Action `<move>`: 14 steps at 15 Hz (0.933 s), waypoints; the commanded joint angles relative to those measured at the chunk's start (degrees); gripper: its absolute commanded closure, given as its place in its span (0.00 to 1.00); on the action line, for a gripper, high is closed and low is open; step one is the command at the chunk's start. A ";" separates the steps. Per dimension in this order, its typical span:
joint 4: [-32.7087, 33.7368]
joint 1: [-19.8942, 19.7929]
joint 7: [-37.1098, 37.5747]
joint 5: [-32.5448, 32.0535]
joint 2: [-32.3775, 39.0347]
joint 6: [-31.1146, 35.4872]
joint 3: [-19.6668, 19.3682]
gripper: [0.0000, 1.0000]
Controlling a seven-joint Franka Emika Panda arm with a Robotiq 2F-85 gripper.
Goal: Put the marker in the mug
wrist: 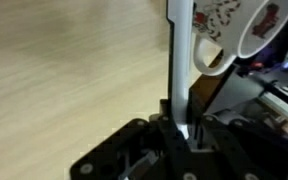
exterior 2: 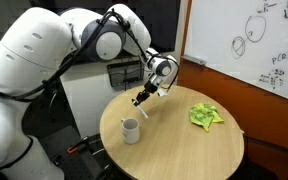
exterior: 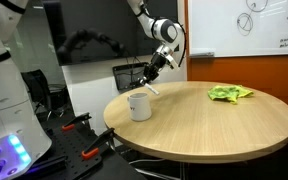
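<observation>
1. Fingers point(wrist: 164, 125) of the gripper point(wrist: 181, 125) are clenched on the marker point(wrist: 181, 55). In the wrist view the white barrel runs straight out from between them, pinched near one end.
2. The step in hand, as I judge it, is the carry: the marker is held off the table point(exterior: 219, 125) but is not yet in the mug point(exterior: 139, 106).
3. In both exterior views the gripper point(exterior: 152, 72) hangs above the mug and a little to one side of it, towards the table's far edge. The marker point(exterior: 153, 88) slants down from it, with its free end near the mug's rim but outside it.
4. From the wrist, the mug point(wrist: 254, 30) sits beside the marker's free end, with its handle just next to the barrel. Whether they touch I cannot tell.
5. The mug point(exterior 2: 130, 130) stands upright with its mouth open upward, close to the table's near edge in an exterior view.
6. The next move likely calls for shifting the marker's tip sideways until it is over the mug's mouth. The barrel then wants bringing more upright and lowering inside the rim before the fingers let go.
7. A slanted tip could catch the rim or nudge the light mug, so alignment matters.
8. A green cloth point(exterior 2: 204, 115) lies well apart from the mug, across the table, and plays no part.
</observation>
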 commanded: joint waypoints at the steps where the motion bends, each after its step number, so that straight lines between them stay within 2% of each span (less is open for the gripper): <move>1: 5.86 0.75 -3.68 5.01 2.14 -13.99 -1.88 0.95; 2: 2.34 2.13 -2.82 4.00 0.00 -8.16 -3.40 0.78; 4: 3.92 2.04 -3.51 5.13 0.69 -11.66 -3.69 0.78; 7: 4.43 2.09 -3.50 5.23 1.41 -11.89 -3.64 0.78; 8: 4.50 2.09 -3.50 5.23 1.49 -11.91 -3.63 0.95; 10: 6.13 0.00 -10.71 7.30 2.66 -16.74 -2.13 0.95; 14: 7.82 -1.65 -22.63 9.30 2.28 -24.21 -3.13 0.95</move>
